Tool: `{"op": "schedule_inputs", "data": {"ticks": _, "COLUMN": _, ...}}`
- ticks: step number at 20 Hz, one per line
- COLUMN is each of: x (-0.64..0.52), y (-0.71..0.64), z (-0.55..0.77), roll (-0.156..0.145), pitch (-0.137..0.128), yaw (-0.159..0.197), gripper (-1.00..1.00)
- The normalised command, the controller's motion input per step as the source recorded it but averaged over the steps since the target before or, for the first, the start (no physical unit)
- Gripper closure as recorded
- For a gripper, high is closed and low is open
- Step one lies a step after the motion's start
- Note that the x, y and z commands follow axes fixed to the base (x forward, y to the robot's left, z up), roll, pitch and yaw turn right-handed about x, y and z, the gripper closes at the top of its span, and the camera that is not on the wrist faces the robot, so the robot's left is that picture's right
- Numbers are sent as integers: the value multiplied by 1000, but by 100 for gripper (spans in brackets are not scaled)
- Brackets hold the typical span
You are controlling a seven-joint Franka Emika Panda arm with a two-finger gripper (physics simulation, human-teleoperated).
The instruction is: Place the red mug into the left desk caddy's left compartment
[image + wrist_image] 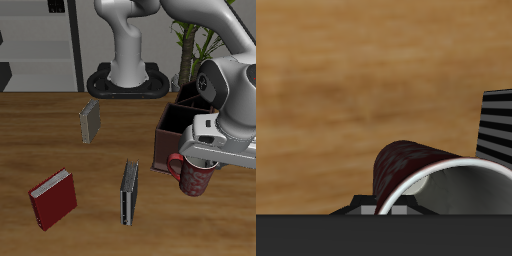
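The dark red mottled ceramic mug [195, 177] with its pale grey-white inside hangs directly under the robot's two-finger gripper [203, 160], just in front of the long dark brown wooden desk caddy [176, 128], on the side nearer the desk's front edge, its loop handle pointing away from the arm. In the wrist view the mug [416, 170] fills the foreground, its pale rim curving close to the camera (a striped dark object [496, 125] shows beside it). The jaws appear closed on the mug's rim, and the fingertips show there at the bottom of the wrist view. Whether the mug's base touches the wooden desk [60, 130] cannot be told. Elsewhere lie a red book [52, 198], a grey book [90, 121] and a dark upright book [129, 193].
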Motion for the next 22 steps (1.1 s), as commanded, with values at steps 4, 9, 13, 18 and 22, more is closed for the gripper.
{"op": "schedule_inputs", "data": {"ticks": 4, "x": -266, "y": -76, "z": 617, "roll": -15, "pitch": -65, "yaw": 11, "gripper": 100}}
{"op": "schedule_inputs", "data": {"ticks": 9, "x": -418, "y": -135, "z": 845, "roll": -29, "pitch": -92, "yaw": 42, "gripper": 100}}
{"op": "schedule_inputs", "data": {"ticks": 13, "x": -574, "y": -125, "z": 978, "roll": -3, "pitch": -112, "yaw": 18, "gripper": 100}}
{"op": "schedule_inputs", "data": {"ticks": 18, "x": -585, "y": -101, "z": 687, "roll": -19, "pitch": -53, "yaw": -21, "gripper": 100}}
{"op": "schedule_inputs", "data": {"ticks": 22, "x": -490, "y": 40, "z": 344, "roll": -30, "pitch": -17, "yaw": -22, "gripper": 100}}
